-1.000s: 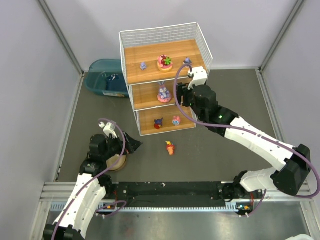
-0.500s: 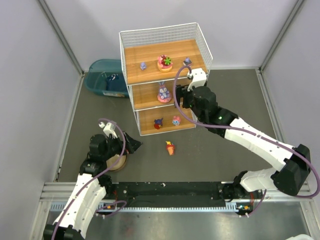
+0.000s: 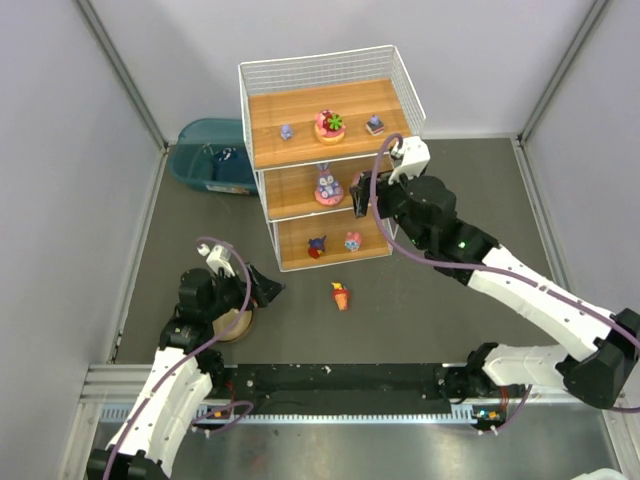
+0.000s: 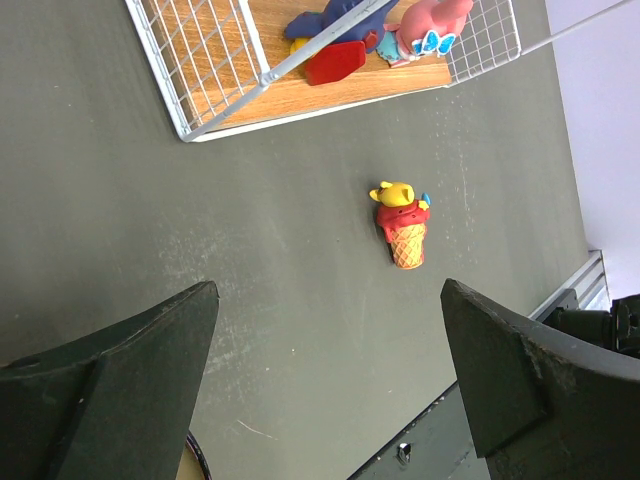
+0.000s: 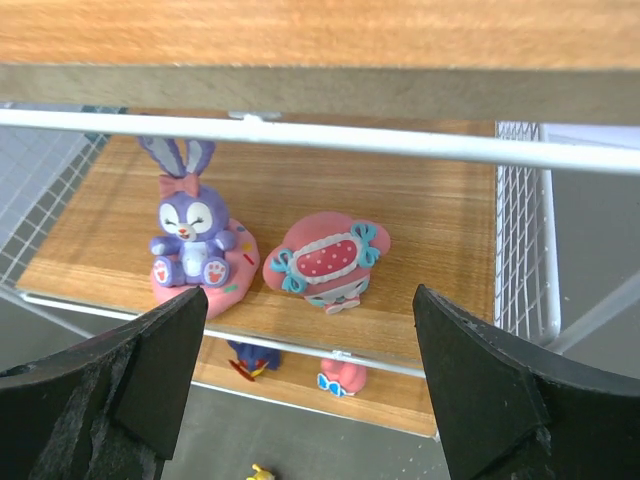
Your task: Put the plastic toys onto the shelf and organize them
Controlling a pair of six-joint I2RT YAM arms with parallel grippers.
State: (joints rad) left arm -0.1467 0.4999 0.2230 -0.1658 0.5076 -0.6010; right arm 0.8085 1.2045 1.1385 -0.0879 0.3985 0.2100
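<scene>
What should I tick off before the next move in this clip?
1. Right gripper clear of the pink bow toy: ok, jaws open, toy standing free.
2. Pink bow toy upright on the middle shelf board, beside the purple bunny: ok.
3. Left gripper open and empty: ok.
4. All toys shelved: not ok, the ice-cream cone toy lies on the table.
5. Way from left gripper to the cone toy unobstructed: ok, only bare table between them.

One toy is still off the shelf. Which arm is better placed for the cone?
Likely left: the left gripper is open and faces the cone on the table; the right gripper is at the middle shelf.
</scene>
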